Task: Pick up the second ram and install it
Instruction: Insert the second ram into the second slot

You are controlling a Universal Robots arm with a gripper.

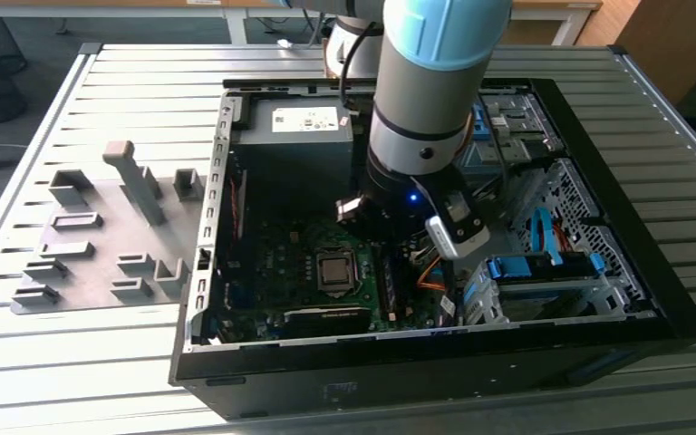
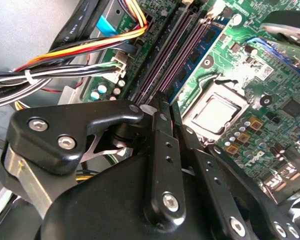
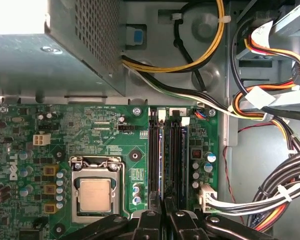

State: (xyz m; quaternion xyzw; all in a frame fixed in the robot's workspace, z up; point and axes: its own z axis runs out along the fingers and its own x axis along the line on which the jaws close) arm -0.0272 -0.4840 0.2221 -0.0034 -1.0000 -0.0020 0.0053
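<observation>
My gripper (image 3: 164,202) is down inside the open computer case (image 1: 217,181), over the middle of the memory slots beside the processor socket (image 3: 95,195). Its black fingers (image 2: 160,150) are drawn together with only a thin slit between them. The second ram (image 2: 192,55), a blue-green stick with dark chips, stands on edge in a slot and runs in between the fingertips. From above it shows as a thin bluish line (image 3: 163,160). In the exterior view the gripper (image 1: 379,231) sits low over the green motherboard, mostly hidden by the arm's wrist.
Bundled coloured cables (image 3: 270,195) lie close on the side of the slots away from the socket. The power supply (image 1: 305,122) fills the case's far end and blue drive brackets (image 1: 542,267) stand at the exterior view's right. A grey fixture plate with blocks (image 1: 94,245) lies outside the case.
</observation>
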